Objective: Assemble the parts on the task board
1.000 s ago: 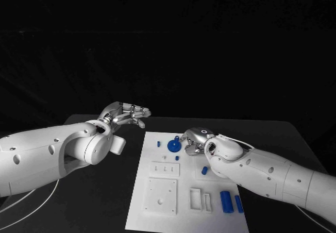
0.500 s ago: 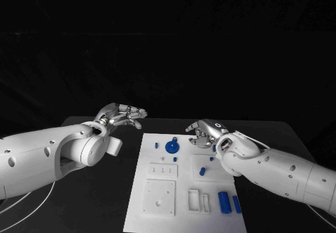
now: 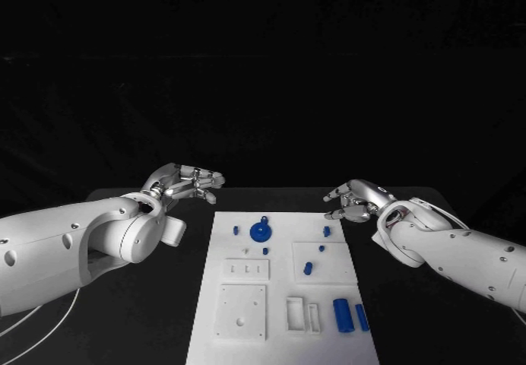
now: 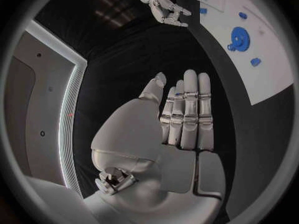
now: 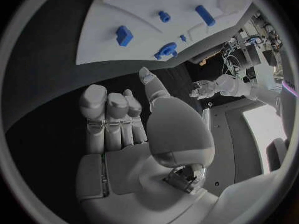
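The white task board (image 3: 329,289) lies in the middle of the black table. A blue gear (image 3: 261,232) sits near its far end, and small blue parts (image 3: 308,267) lie around it. Two blue cylinders (image 3: 341,313) lie side by side near the front right. My right hand (image 3: 356,199) hovers just past the board's far right corner, fingers loosely spread and holding nothing. My left hand (image 3: 186,182) hangs over the table left of the board's far end, also holding nothing. In the left wrist view its fingers (image 4: 187,114) are stretched out towards the gear (image 4: 238,36).
White raised blocks (image 3: 243,310) and slotted holders (image 3: 302,314) stand on the near half of the board. Bare black table lies on both sides of the board. The right wrist view shows the board (image 5: 143,5), the gear (image 5: 167,50) and the left hand (image 5: 209,88) across from it.
My right hand has drawn back from the blue gear to the right, off the board's far edge; the gear stays on the board. The left hand has hardly moved. The camera has shifted.
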Controlling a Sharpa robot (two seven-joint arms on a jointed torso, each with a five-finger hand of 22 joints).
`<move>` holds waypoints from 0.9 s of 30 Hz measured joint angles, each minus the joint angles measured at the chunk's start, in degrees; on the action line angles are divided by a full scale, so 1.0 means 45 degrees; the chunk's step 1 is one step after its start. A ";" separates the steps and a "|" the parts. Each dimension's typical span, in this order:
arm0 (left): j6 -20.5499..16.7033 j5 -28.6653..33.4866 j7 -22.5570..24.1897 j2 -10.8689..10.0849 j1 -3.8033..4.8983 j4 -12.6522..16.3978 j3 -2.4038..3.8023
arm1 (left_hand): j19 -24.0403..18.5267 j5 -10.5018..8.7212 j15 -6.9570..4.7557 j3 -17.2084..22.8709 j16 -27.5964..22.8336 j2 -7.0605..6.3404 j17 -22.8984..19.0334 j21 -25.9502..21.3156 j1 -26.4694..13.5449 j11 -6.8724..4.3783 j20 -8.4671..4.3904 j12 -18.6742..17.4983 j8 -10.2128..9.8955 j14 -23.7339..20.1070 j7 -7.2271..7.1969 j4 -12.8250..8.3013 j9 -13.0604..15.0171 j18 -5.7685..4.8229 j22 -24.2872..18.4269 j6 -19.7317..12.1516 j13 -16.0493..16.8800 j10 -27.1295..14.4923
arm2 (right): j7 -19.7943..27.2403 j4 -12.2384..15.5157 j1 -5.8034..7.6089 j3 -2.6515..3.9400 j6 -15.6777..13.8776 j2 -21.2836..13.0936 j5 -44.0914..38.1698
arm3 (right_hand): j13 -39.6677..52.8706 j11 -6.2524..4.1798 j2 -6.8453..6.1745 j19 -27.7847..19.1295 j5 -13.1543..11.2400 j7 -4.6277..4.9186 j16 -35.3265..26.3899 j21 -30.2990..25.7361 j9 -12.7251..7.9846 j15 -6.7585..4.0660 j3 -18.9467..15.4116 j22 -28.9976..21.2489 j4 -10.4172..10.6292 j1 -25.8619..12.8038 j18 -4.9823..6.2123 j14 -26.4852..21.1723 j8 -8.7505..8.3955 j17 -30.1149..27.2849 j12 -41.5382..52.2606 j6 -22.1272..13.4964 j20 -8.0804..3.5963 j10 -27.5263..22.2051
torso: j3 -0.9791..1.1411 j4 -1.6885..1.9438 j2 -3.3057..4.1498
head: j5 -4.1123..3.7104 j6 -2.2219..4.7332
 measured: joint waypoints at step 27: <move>0.0199 -0.0003 0.0023 0.0144 -0.0238 -0.0288 -0.0008 | 0.0000 0.0000 0.0044 0.0068 -0.0188 0.0001 -0.0079 -0.0077 0.0001 0.0205 0.0000 0.0000 0.0000 -0.0046 0.0000 -0.0247 0.0000 0.0001 0.0107 0.0000 0.0000 -0.0393 | 0.1179 -0.1568 -0.0705 0.0018 0.1744 0.0352 0.0785 | -0.0087 -0.0003 0.0158 0.0001 0.0246 0.0021 -0.0050 -0.0148 -0.0002 0.0045 -0.0801 -0.0004 -0.0037 0.0260 -0.0069 -0.0045 0.0000 -0.0087 0.0000 -0.0165 -0.0003 -0.0091 | 0.0114 -0.0099 0.0049 | -0.0239 -0.0104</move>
